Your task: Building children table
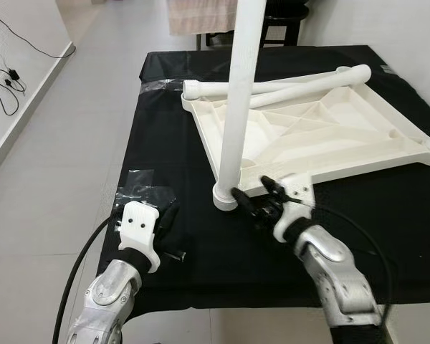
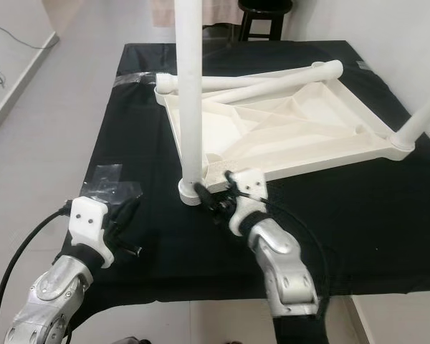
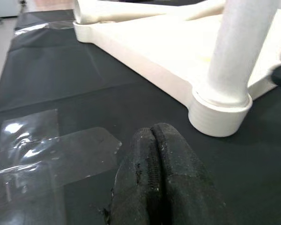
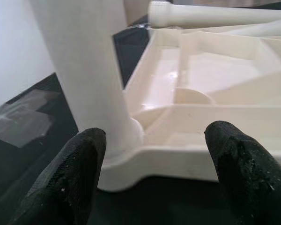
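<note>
Black-draped counter (image 1: 201, 258) carries the upturned white tabletop (image 1: 308, 136): near-corner leg (image 1: 238, 107) seated, another apparently at the right edge, two loose. Right pincer (image 1: 252, 199) spread beside its base; left pincer (image 1: 173, 218) pressed together

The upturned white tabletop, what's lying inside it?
Inside the upturned tabletop, two loose white legs lie across the far rim above its moulded ribs. What lies beneath it on the black cloth is hidden.

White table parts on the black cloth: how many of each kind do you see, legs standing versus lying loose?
Upturned white plastic tabletop: 1
White tube legs standing in corner sockets: 2, the second at the near right corner
White tube legs lying across the tabletop: 2
Total: 5
</note>
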Motion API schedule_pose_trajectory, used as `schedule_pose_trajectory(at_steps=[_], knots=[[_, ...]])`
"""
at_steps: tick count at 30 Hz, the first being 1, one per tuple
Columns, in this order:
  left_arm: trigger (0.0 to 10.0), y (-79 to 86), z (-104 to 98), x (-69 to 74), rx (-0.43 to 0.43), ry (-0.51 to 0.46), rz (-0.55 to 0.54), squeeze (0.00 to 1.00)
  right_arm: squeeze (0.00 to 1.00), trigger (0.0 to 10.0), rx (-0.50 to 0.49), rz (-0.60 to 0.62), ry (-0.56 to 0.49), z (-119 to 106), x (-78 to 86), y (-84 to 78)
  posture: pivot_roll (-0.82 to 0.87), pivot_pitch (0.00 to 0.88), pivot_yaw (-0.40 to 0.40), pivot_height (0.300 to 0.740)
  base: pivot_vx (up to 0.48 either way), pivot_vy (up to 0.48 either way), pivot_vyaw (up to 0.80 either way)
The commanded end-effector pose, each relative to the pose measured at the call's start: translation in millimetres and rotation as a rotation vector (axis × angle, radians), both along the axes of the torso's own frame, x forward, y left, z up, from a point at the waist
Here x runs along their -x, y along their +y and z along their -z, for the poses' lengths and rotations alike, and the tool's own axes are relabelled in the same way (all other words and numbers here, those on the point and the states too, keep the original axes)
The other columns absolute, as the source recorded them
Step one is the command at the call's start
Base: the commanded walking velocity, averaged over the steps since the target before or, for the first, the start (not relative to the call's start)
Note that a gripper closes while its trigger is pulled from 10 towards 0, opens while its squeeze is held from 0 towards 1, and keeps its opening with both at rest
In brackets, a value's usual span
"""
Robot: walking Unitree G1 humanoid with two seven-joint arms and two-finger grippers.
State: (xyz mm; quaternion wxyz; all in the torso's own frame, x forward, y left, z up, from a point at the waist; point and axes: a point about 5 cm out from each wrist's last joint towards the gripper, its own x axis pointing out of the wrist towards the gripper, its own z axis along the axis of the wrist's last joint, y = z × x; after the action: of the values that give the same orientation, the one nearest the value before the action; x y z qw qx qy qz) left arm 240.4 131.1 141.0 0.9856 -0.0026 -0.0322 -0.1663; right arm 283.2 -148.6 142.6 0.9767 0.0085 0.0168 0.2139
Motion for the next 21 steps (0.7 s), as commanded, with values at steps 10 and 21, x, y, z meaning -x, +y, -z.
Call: schedule_pose_trajectory(at_steps=[10,21], knots=[[10.0,19.3,10.8,-4.7,0.008,0.059,-0.176,0.0,0.0,10.0,-0.009,0.191,-0.005,0.6,9.6,-28.9,0.04,0.102,-0.012,0.74,0.0,0.0,0.0],[10.0,34.8,24.8,0.7,-0.073,0.115,-0.258,0.0,0.0,10.0,0.044,0.324,-0.001,7.9,22.8,-46.8,0.05,0.094,-0.009,0.74,0.0,0.344,0.0]])
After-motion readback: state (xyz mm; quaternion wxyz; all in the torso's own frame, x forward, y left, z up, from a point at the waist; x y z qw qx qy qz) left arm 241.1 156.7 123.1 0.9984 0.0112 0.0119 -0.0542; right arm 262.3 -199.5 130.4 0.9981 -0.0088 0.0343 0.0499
